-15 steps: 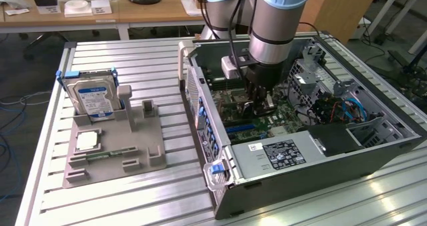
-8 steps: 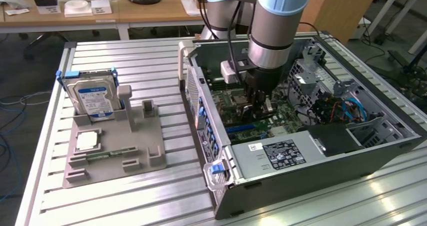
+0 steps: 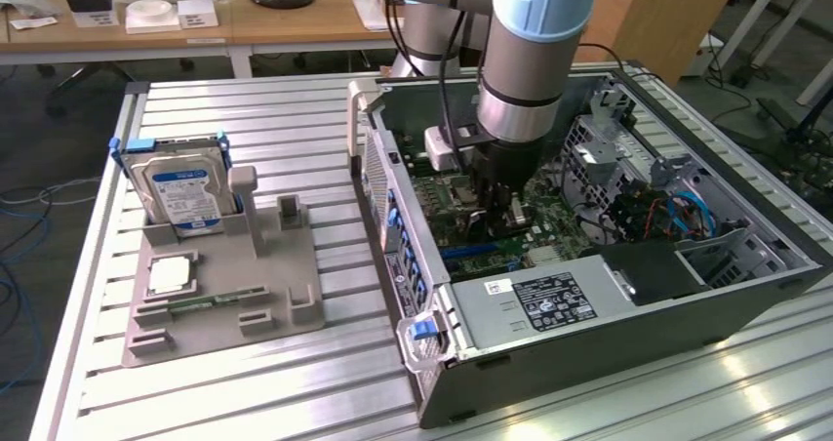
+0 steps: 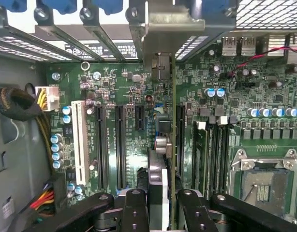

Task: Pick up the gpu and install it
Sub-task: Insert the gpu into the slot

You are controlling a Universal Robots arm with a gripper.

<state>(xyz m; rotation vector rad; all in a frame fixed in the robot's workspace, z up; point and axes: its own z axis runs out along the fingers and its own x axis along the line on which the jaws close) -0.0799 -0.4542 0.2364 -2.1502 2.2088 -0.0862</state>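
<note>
Open computer case [image 3: 677,309] lies on its side on the slatted worktop [image 3: 260,382]; its raised walls hem the interior on all sides, so free room is only from above. Arm [image 3: 534,60] comes straight down into the case, wrist vertical, pincer [image 3: 501,212] low over the motherboard [image 3: 450,221].

Wrist view: pincer [image 4: 164,205] clamped on the gpu [image 4: 171,145], black fingers [image 4: 134,212] either side of the card's upper edge. Card stands on edge, seen end-on as a thin green line, its silvery bracket [image 4: 163,34] at the rear slot openings (whether the edge is seated in a slot I cannot tell).

Tight quarters: long black expansion slots [image 4: 119,145] just beside the card on one flank, upright memory sticks [image 4: 201,154] on the other, CPU socket [image 4: 264,186] beyond. Cable bundle [image 4: 13,104] hugs the case wall.

Outside, at the exterior view's left: grey parts holder [image 3: 234,295] with hard drive [image 3: 182,192] standing upright, well apart from the case.
</note>
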